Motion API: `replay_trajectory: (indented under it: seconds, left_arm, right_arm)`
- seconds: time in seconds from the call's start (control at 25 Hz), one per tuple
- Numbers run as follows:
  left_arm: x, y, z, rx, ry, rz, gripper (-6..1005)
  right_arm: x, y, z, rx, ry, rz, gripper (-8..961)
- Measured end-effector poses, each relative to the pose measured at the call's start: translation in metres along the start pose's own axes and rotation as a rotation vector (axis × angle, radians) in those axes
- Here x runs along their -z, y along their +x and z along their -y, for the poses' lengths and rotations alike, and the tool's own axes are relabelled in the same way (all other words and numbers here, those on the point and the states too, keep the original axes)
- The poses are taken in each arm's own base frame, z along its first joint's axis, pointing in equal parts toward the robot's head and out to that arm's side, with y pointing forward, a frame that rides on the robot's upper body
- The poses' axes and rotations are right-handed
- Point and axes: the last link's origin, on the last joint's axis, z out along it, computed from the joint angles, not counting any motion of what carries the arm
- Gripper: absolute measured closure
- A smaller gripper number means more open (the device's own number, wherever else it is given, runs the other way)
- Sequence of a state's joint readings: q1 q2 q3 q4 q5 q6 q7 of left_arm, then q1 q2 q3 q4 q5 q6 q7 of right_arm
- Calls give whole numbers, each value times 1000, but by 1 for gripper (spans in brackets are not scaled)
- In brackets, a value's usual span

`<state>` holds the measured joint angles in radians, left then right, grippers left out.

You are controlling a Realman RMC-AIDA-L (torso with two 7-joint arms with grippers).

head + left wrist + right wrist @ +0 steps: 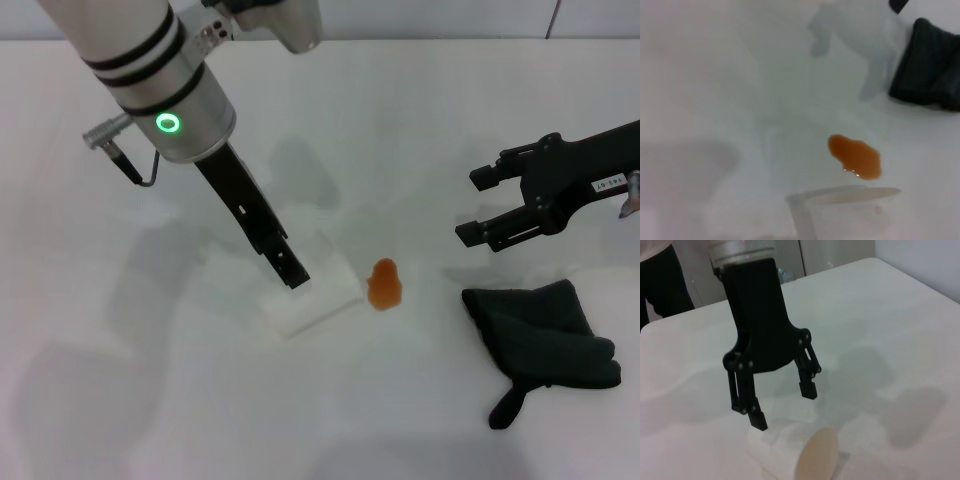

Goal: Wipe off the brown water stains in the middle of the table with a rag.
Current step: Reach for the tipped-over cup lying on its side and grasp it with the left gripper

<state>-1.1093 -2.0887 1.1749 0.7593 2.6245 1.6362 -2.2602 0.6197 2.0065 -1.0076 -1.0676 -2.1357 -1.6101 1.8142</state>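
The brown water stain (384,284) is a small glossy orange blob on the white table (420,100); the left wrist view shows the stain (855,156) too. The dark rag (545,338) lies flat to its right, loop tab toward the front, and the rag (932,70) also shows in the left wrist view. My right gripper (474,206) hovers open just behind the rag, holding nothing. My left gripper (291,273) is open over a tipped white cup; the right wrist view shows the left gripper (784,405) with its fingers spread above the cup.
The white paper cup (312,298) lies on its side immediately left of the stain; the cup (795,450) points its open mouth toward the right wrist camera. A person in dark clothes (660,280) stands beyond the table's left edge.
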Motion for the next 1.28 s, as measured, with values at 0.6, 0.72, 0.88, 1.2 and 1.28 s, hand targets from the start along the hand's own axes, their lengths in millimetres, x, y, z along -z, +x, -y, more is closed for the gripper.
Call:
replay_trajectory:
  seconds: [0.6, 0.72, 0.88, 1.2, 1.28]
  left_arm:
    - [-27, -4, -4, 5, 3, -37, 134]
    - [-34, -7, -4, 4, 6, -19, 134]
    - [-37, -7, -5, 10, 1, -36, 135]
    - [-46, -11, 0, -9, 45, -44, 136]
    - [-49, -12, 1, -24, 64, -39, 136]
  right_arm:
    - [-1, 1, 0, -1, 1, 2, 119]
    - [-1, 0, 0, 3, 2, 2, 119]
    - [-1, -1, 1, 7, 4, 1, 119]
    - [-2, -1, 1, 8, 7, -2, 118]
    - [-2, -1, 2, 7, 8, -1, 117]
